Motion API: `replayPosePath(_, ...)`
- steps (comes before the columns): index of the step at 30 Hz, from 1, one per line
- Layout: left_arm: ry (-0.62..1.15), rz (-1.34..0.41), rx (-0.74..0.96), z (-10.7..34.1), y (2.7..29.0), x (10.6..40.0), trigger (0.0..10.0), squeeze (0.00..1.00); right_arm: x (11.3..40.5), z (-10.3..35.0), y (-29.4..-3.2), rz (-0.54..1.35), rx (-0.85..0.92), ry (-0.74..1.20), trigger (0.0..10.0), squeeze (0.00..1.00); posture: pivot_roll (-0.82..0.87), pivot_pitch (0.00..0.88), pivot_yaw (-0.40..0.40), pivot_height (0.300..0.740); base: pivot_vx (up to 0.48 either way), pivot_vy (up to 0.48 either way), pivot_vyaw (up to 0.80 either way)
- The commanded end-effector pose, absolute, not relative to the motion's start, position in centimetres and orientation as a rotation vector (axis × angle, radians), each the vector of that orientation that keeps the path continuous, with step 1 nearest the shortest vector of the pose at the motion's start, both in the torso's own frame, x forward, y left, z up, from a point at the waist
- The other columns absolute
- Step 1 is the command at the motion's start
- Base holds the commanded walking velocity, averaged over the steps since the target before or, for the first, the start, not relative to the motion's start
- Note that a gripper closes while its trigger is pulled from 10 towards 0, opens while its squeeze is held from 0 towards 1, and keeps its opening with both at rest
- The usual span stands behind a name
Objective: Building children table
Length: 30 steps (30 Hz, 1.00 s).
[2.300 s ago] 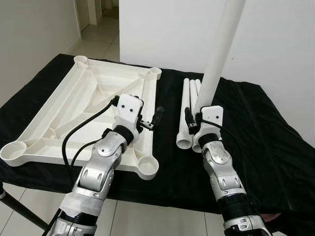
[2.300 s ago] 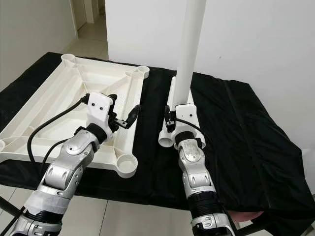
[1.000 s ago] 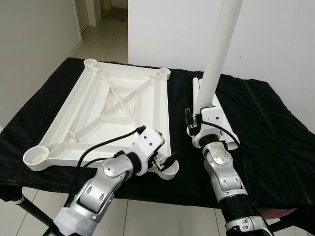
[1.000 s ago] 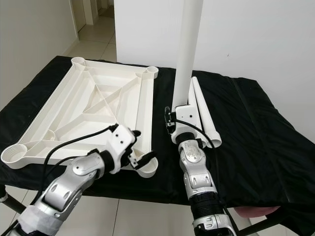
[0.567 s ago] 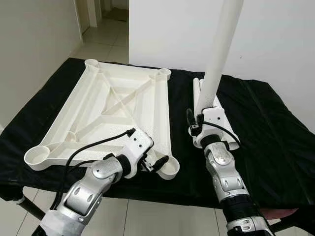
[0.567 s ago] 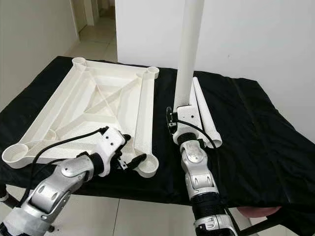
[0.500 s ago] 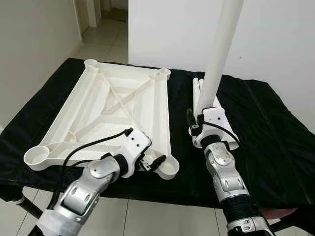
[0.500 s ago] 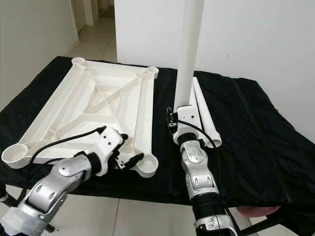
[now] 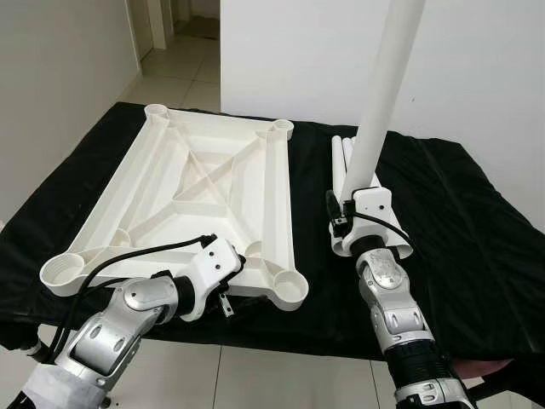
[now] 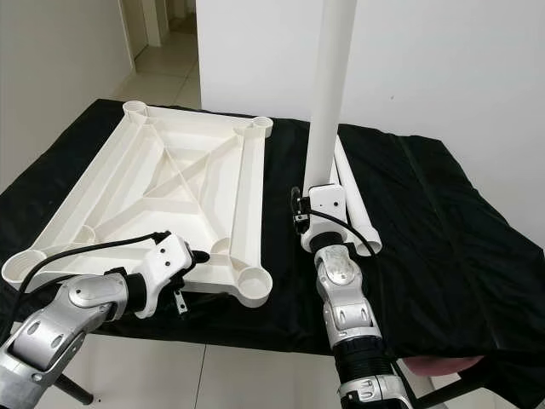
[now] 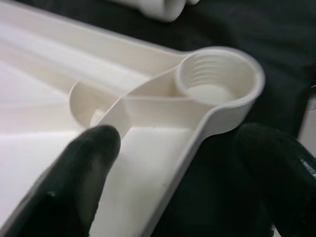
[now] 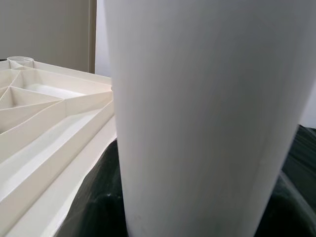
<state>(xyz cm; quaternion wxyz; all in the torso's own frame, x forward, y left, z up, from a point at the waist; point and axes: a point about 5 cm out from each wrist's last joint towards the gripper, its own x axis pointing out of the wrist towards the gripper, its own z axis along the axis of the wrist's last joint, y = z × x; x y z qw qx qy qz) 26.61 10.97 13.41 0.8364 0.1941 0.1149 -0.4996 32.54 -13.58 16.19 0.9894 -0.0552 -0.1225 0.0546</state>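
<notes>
An upturned white plastic tabletop [image 9: 187, 183] lies on the black cloth, with a threaded socket at each corner. My left gripper [image 10: 189, 279] is open at its near edge, just left of the near right socket [image 9: 289, 290]. In the left wrist view one finger [image 11: 81, 173] rests inside the rim and the other finger [image 11: 279, 170] lies outside over the cloth, with the socket [image 11: 217, 81] ahead. My right gripper [image 9: 344, 218] is shut on a white table leg [image 9: 379, 111] and holds it upright over the cloth. That leg [image 12: 197, 123] is close up in the right wrist view.
Spare white legs [image 9: 341, 162] lie on the black cloth [image 9: 460, 221] behind and beside the right gripper. The cloth's right end is bare. A white wall [image 9: 477, 68] stands behind, a doorway opens at the back left, and tiled floor [image 9: 255, 375] runs below the near edge.
My left gripper has drawn back and left from the near right socket to the tabletop's near rim, and its fingers now straddle that rim. The right arm still holds the leg upright.
</notes>
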Motion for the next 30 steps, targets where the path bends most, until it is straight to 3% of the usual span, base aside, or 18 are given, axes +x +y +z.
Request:
replayPosePath(1, 0.275, -1.009, 0.434, 13.0, 11.0, 27.1, 10.0, 0.00, 32.5, 16.5, -13.9, 0.105, -0.124, -0.260, 10.0, 0.00, 0.01, 0.000, -0.085, 0.740, 0.000, 0.000, 0.00)
replayPosePath(12, 0.346, -0.951, 0.439, 12.1, 10.5, 28.2, 10.0, 0.00, 32.4, 16.5, -14.0, 0.095, -0.129, -0.260, 10.0, 0.00, 0.00, 0.000, -0.073, 0.740, 0.000, 0.000, 0.00)
replayPosePath(13, 0.359, -0.944, 0.438, 11.9, 10.5, 28.3, 8.4, 0.00, 32.4, 16.5, -14.1, 0.093, -0.129, -0.260, 10.0, 0.00, 0.00, 0.000, -0.071, 0.740, 0.000, 0.000, 0.00)
replayPosePath(14, 0.359, -0.944, 0.438, 11.9, 10.5, 28.3, 8.4, 0.00, 32.4, 16.5, -14.1, 0.093, -0.129, -0.260, 10.0, 0.00, 0.00, 0.000, -0.071, 0.740, 0.000, 0.000, 0.00)
replayPosePath(15, 0.362, -0.939, 0.442, 11.9, 10.5, 28.4, 1.1, 0.00, 32.4, 16.5, -14.1, 0.091, -0.128, -0.260, 10.0, 0.00, 0.00, 0.000, -0.069, 0.740, 0.000, 0.000, 0.00)
replayPosePath(16, 0.362, -0.939, 0.442, 11.9, 10.5, 28.4, 1.1, 0.00, 32.4, 16.5, -14.1, 0.091, -0.128, -0.260, 10.0, 0.00, 0.00, 0.000, -0.069, 0.740, 0.000, 0.000, 0.00)
replayPosePath(17, 0.362, -0.939, 0.447, 11.9, 10.5, 28.5, 0.0, 0.00, 32.3, 16.5, -14.1, 0.089, -0.128, -0.259, 10.0, 0.00, 0.00, 0.000, -0.069, 0.740, 0.000, 0.000, 0.00)
replayPosePath(30, 0.301, -0.876, 0.426, 12.5, 8.3, 29.1, 0.0, 0.00, 32.5, 16.6, -14.1, 0.091, -0.130, -0.263, 10.0, 0.00, 0.00, 0.000, -0.075, 0.740, 0.000, 0.000, 0.00)
